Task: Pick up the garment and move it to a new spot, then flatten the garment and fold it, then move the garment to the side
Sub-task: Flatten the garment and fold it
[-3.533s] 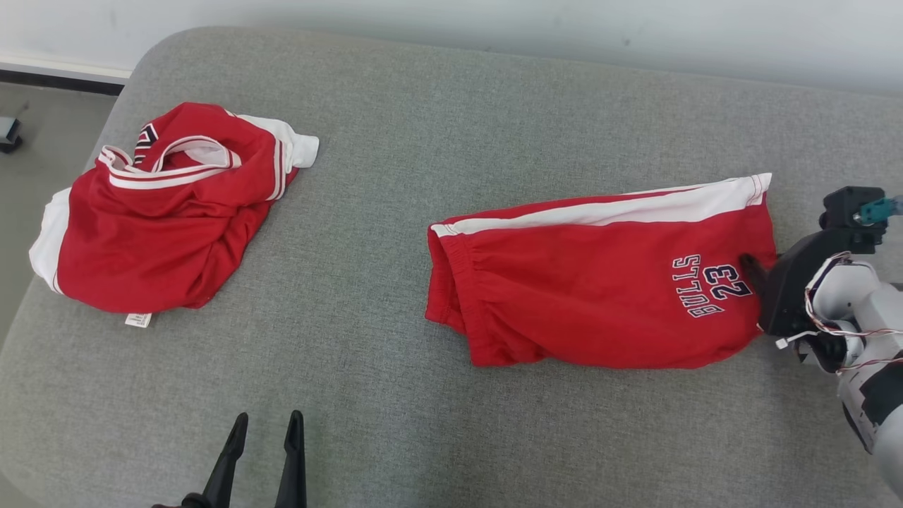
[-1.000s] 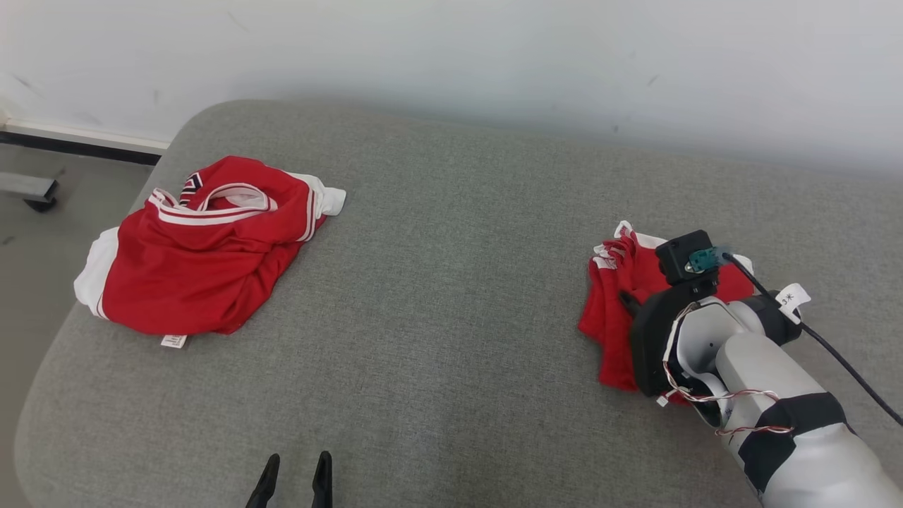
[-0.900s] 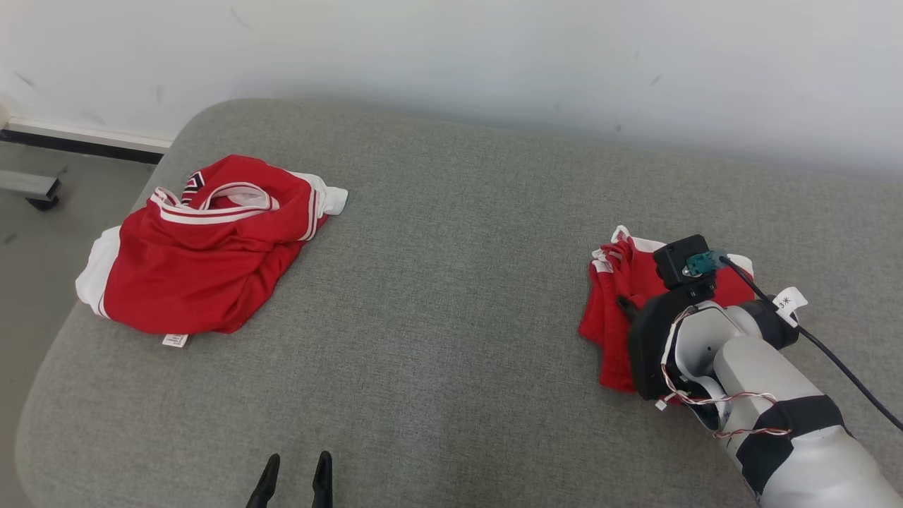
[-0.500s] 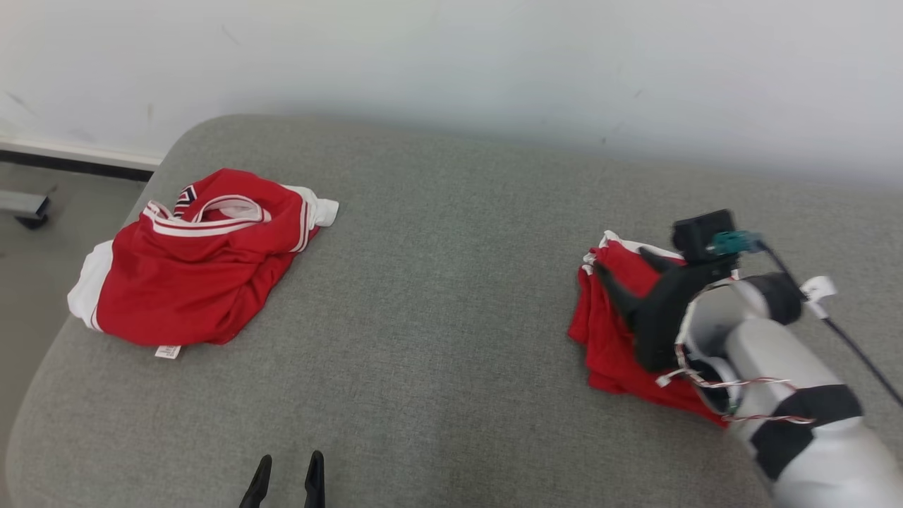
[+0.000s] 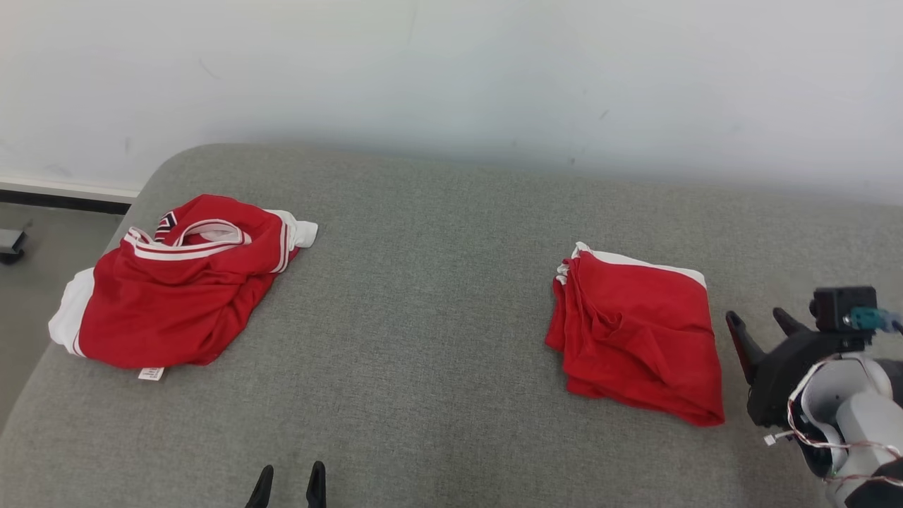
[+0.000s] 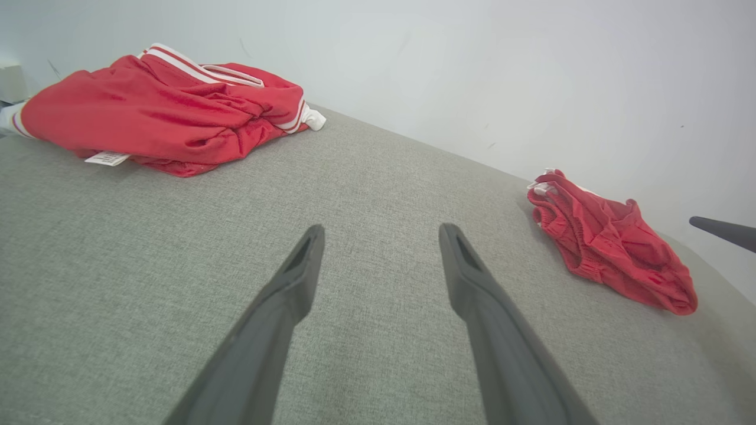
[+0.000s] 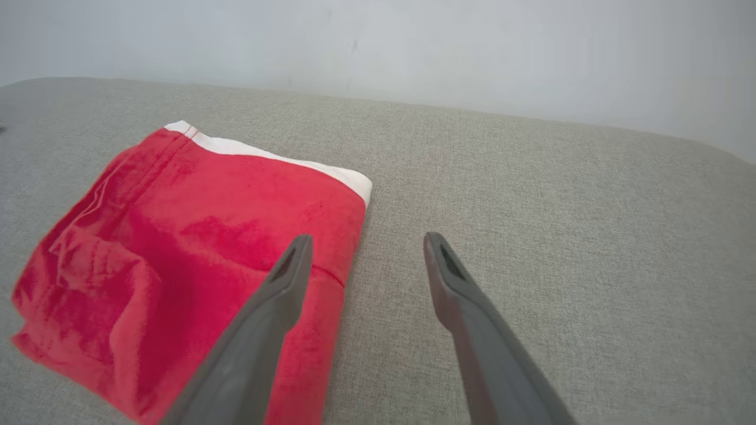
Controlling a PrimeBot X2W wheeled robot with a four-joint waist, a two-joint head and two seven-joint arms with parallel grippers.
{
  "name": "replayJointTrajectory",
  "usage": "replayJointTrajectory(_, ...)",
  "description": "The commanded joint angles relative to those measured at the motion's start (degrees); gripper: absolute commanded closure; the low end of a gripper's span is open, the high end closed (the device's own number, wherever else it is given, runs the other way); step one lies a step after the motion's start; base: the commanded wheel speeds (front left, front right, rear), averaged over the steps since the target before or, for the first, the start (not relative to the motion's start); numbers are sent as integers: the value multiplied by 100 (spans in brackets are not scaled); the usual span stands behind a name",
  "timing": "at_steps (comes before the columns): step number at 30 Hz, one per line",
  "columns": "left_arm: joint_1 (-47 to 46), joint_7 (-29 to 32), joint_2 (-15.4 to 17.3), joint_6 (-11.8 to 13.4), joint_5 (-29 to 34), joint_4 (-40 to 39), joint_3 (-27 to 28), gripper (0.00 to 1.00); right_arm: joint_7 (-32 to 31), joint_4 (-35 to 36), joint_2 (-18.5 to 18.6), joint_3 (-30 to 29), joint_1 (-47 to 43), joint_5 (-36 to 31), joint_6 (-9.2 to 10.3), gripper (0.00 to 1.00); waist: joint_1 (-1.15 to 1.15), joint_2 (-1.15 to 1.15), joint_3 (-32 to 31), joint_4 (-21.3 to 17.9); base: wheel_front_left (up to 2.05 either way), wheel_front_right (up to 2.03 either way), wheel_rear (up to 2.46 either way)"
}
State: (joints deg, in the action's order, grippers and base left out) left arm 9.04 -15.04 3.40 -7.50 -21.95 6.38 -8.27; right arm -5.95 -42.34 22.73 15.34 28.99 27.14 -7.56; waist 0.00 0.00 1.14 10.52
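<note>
The folded red garment (image 5: 638, 331) lies on the grey cushion (image 5: 423, 317), with the right pincer (image 5: 755, 315) just right of it, wide and empty, and the left pincer (image 5: 293, 467) well to its left, also wide.

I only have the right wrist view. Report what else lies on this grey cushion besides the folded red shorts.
Observer: A crumpled red jersey with white trim lies at the cushion's left end, far apart from the folded shorts.
Operator: Give me the left gripper's state.
Observer: The left gripper is open and empty, at the near edge between the two garments.
Operator: Confirm my fingers are off the cloth.
Observer: In the head view the right gripper stands open just right of the shorts, a gap between them.
</note>
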Motion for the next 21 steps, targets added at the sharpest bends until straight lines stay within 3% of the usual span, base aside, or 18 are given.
replayJointTrajectory(1,25,-21,0,2,-17,-26,-2,0,126,-26,-101,-133,-144,-71,15,63,0,0,26,-1,0,0,0)
replayJointTrajectory(2,15,-21,7,2,-20,-33,-5,0,178,-32,-137,-191,-195,-102,15,71,0,0,37,1,0,0,0)
replayJointTrajectory(4,-10,-21,21,2,-23,-37,-15,0,247,-51,-214,-284,-272,-156,15,100,0,0,57,12,0,0,0)
replayJointTrajectory(14,-73,-21,72,2,-47,-11,-66,0,335,-122,-561,-213,-393,-370,15,100,0,0,112,143,0,0,0)
replayJointTrajectory(21,-69,-21,75,2,-52,-21,-57,0,286,-188,-895,191,-289,-415,15,100,0,0,125,223,0,0,0)
